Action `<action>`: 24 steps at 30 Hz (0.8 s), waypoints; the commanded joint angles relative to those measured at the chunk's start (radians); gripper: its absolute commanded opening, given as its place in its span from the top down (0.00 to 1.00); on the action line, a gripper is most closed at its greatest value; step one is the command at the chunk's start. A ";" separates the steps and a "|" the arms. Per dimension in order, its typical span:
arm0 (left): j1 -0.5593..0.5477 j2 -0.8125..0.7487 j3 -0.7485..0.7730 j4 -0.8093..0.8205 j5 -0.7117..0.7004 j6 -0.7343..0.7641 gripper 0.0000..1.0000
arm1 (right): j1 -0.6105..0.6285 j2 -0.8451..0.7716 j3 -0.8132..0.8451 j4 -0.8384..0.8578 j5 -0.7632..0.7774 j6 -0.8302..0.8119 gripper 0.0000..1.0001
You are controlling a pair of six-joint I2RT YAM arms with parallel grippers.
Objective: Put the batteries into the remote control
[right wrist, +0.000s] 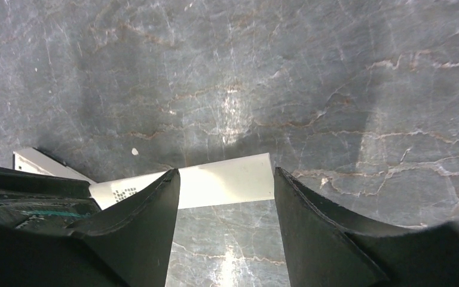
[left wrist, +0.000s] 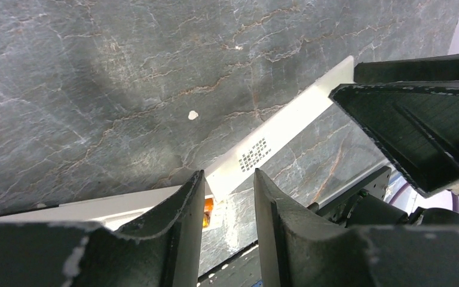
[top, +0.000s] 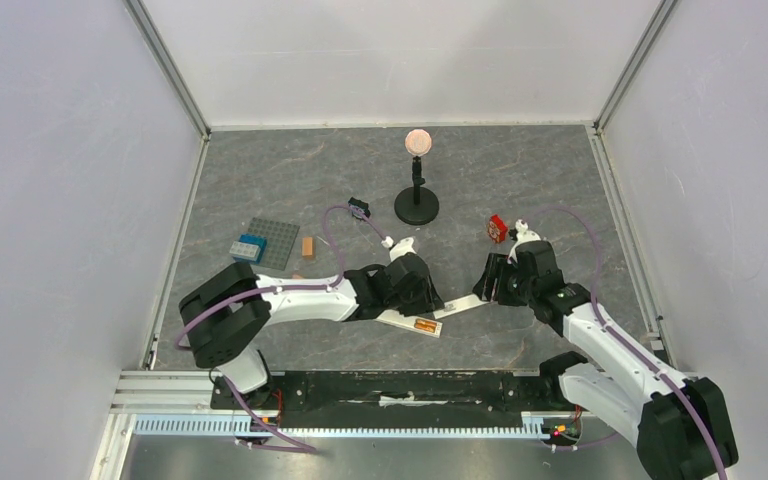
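Grey marbled surface (top: 540,190), one.
Left gripper (left wrist: 228,173), one: jaws a narrow way apart, set over the spot where remote and strip meet.
Right gripper (right wrist: 227,172), one: jaws wider apart, astride the strip's far end; whether they touch it cannot be told.
White slim rectangular remote control (top: 403,320), one: flat on the surface, at 6 o'clock of the left jaws.
Thin white flat strip with a small dot grid (right wrist: 239,185), one: runs from the remote's end toward 2 o'clock.
Orange-copper cylindrical batteries (top: 425,325), apparently two, side by side in the remote's 4 o'clock end, just beside the left jaws.
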 commanded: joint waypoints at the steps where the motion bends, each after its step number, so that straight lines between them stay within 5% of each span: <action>1: -0.023 -0.079 0.000 0.116 0.043 -0.037 0.60 | 0.016 -0.026 -0.020 0.017 -0.181 0.048 0.40; 13: -0.048 -0.158 -0.084 0.114 0.036 -0.078 0.61 | 0.040 -0.059 -0.132 0.102 -0.271 0.141 0.41; 24: -0.049 -0.203 -0.148 0.109 0.000 -0.107 0.61 | 0.213 -0.017 -0.156 0.169 -0.167 0.239 0.44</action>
